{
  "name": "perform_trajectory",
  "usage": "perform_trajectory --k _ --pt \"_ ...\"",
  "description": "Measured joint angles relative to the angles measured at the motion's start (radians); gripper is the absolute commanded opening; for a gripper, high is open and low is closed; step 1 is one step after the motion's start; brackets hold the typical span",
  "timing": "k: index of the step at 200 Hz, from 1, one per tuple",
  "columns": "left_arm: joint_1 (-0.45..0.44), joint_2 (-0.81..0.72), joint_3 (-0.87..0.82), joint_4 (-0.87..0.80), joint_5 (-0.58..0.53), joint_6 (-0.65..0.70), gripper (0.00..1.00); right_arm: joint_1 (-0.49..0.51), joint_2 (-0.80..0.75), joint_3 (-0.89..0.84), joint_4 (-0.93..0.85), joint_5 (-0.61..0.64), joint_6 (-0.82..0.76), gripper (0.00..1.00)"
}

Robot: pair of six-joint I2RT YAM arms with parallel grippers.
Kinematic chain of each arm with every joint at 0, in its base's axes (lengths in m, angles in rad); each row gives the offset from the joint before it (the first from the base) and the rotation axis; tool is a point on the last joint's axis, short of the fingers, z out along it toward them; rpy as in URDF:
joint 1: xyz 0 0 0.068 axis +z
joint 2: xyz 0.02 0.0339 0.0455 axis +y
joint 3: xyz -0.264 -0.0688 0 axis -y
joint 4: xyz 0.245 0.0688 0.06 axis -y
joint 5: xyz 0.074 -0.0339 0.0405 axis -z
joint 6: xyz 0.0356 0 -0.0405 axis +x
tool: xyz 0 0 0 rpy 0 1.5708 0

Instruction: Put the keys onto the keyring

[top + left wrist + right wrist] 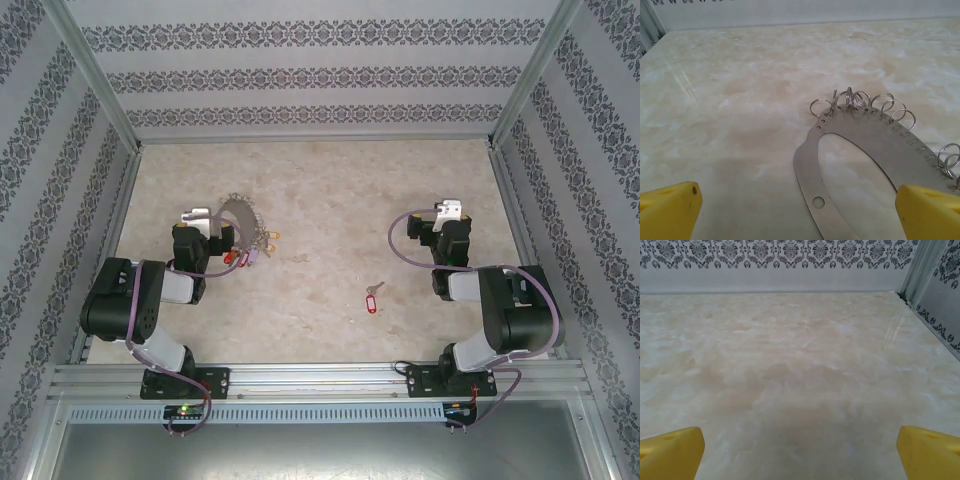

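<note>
The left end effector (800, 207) is held with fingers apart over the keyring (860, 150); the right end effector (800, 450) is likewise spread and empty. The keys (374, 296) lie on the surface (330, 190), nearer the right end effector. They are best gripped by the red tag (372, 302), with the metal part left free.
</note>
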Motion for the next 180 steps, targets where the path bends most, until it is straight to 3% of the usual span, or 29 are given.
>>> perform_trajectory --k 180 --pt "0.000 0.000 0.000 -0.001 0.010 0.000 1.00 0.000 0.000 0.000 0.002 0.000 0.000 0.98"
